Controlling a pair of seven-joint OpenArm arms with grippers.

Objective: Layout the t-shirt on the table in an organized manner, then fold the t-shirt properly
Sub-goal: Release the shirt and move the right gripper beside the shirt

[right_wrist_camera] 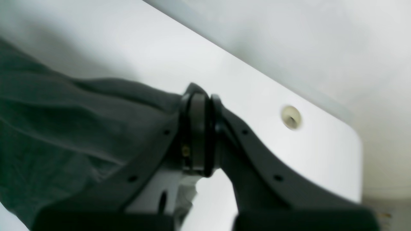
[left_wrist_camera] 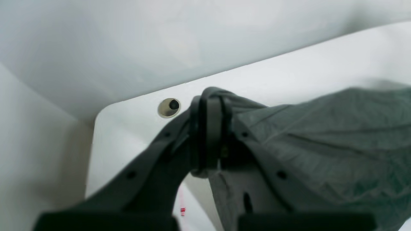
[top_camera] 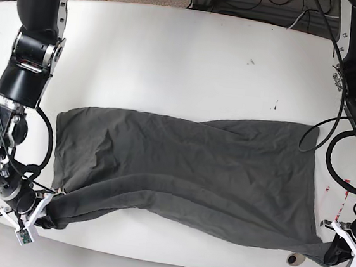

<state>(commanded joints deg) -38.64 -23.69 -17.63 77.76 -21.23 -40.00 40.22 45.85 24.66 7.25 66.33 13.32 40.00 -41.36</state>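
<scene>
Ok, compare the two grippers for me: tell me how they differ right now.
The left gripper pinches the t-shirt at the table's near edge beside a grommet hole, on the base view's right. The right gripper pinches it on that view's left; no hole shows near it there. The cloth trails to the right in the left wrist view and to the left in the right wrist view. Both are shut on fabric.

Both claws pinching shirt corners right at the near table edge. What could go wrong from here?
1. The t-shirt is stretched between the left claw and the right claw; uneven pulling may skew it.
2. Each pinch holds only a small bunched corner, so fabric could slip out.
3. The held hem sits at the table edge; released, it might slide off.
</scene>
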